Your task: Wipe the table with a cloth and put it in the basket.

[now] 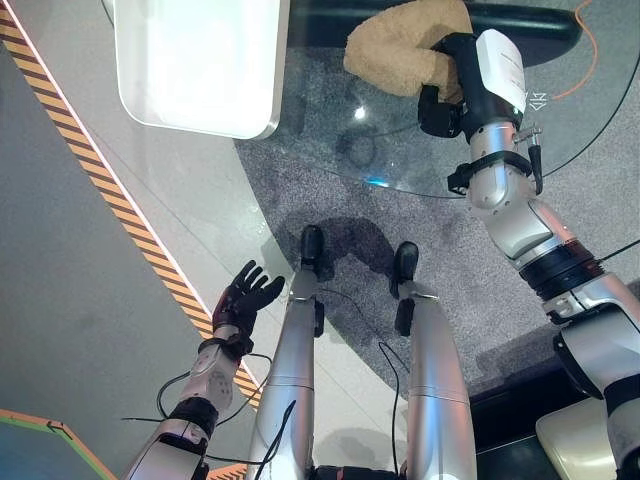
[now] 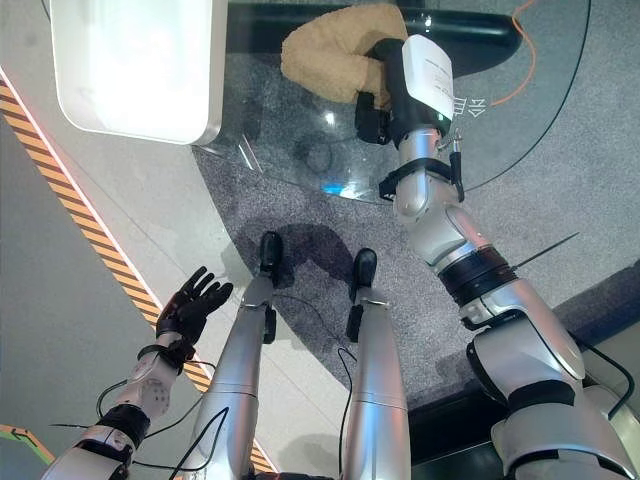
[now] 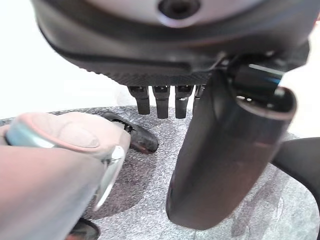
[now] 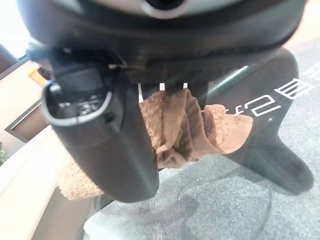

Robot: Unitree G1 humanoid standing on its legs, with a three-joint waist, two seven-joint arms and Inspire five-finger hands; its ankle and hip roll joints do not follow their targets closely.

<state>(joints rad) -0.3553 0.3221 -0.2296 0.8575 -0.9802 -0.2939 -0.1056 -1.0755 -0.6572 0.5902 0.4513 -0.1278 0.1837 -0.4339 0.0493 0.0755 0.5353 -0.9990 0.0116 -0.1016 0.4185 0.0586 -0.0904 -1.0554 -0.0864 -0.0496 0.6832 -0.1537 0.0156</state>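
Observation:
A tan fluffy cloth (image 1: 400,50) lies bunched on the round glass table (image 1: 330,150) at its far side. My right hand (image 1: 445,95) reaches over the table and grips the cloth's right end. In the right wrist view the cloth (image 4: 175,125) is gathered in folds between the thumb (image 4: 110,140) and the fingers, so the hand is shut on it. A white basket (image 1: 200,70) with rounded corners stands at the table's far left. My left hand (image 1: 245,295) hangs low beside the table over the floor, fingers spread and holding nothing.
The table's dark base (image 1: 520,20) shows through the glass behind the cloth. An orange cable (image 1: 590,70) runs on the grey carpet at the far right. A yellow-and-black striped strip (image 1: 90,160) crosses the floor on the left.

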